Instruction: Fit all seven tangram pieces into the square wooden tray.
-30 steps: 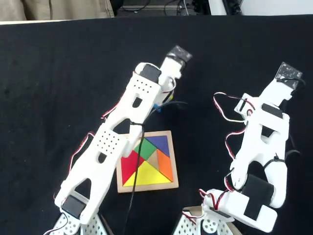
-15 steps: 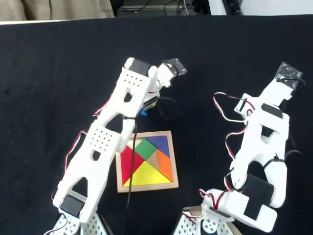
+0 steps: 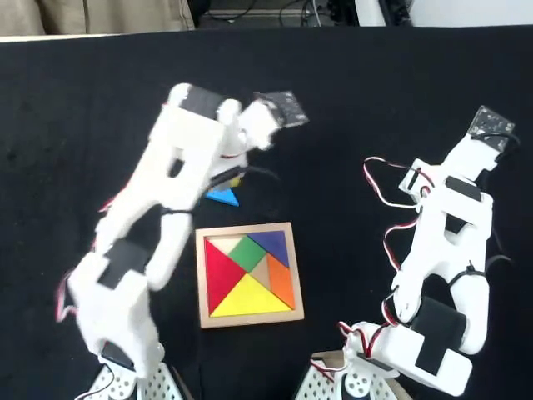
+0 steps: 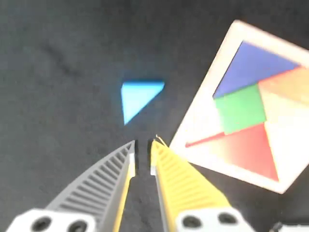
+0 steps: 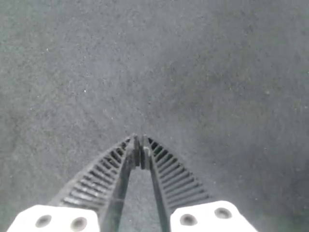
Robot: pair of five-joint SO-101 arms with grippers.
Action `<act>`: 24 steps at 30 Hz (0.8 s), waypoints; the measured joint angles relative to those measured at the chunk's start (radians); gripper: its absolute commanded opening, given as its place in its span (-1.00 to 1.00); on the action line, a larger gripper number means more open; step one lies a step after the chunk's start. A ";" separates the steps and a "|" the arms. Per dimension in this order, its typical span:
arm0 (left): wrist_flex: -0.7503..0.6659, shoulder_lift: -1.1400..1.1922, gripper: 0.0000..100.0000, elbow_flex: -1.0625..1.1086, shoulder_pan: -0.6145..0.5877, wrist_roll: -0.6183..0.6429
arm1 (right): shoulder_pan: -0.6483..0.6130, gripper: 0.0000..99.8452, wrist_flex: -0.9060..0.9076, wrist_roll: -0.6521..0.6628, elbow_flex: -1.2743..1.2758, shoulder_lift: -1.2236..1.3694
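Observation:
The square wooden tray lies near the table's front middle. It holds red, yellow, green, purple, orange and tan pieces, and bare wood shows in its far left corner. A small blue triangle lies flat on the black cloth just beyond that corner. My left gripper hangs above the cloth a short way from the blue triangle, shut with nothing between its fingers, and the tray is beside it. My right gripper is shut over bare cloth, off to the right of the tray.
The right arm stands folded at the right side of the table. Black cloth covers the whole table, with open room behind and left of the tray. Cables and a pale floor lie past the far edge.
The left arm has swung left and folded back, uncovering the tray's left side. The blue triangle has shifted left and now lies in plain sight on the cloth. The right arm has not moved.

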 measured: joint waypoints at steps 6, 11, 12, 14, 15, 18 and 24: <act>-0.253 -0.189 -0.52 0.431 -0.029 -0.058 | 0.000 -0.96 0.000 0.000 0.000 0.000; -0.559 -0.238 -0.52 0.675 -0.023 -0.109 | 0.000 -0.96 0.000 0.034 0.000 0.000; -0.605 -0.239 -0.52 0.701 -0.015 -0.124 | 0.000 -0.96 0.000 0.037 0.000 0.000; -0.680 -0.239 -0.52 0.730 0.003 -0.152 | 0.000 -0.96 0.000 0.040 0.000 0.000; -0.707 -0.239 -0.52 0.732 0.005 -0.161 | -0.002 -0.96 0.000 0.040 0.000 0.000; -0.773 -0.206 -0.52 0.732 -0.003 -0.173 | -0.017 -0.96 0.000 0.040 0.000 0.000; -0.810 -0.126 -0.52 0.730 -0.009 -0.173 | -0.034 -0.96 0.000 0.040 0.015 -0.002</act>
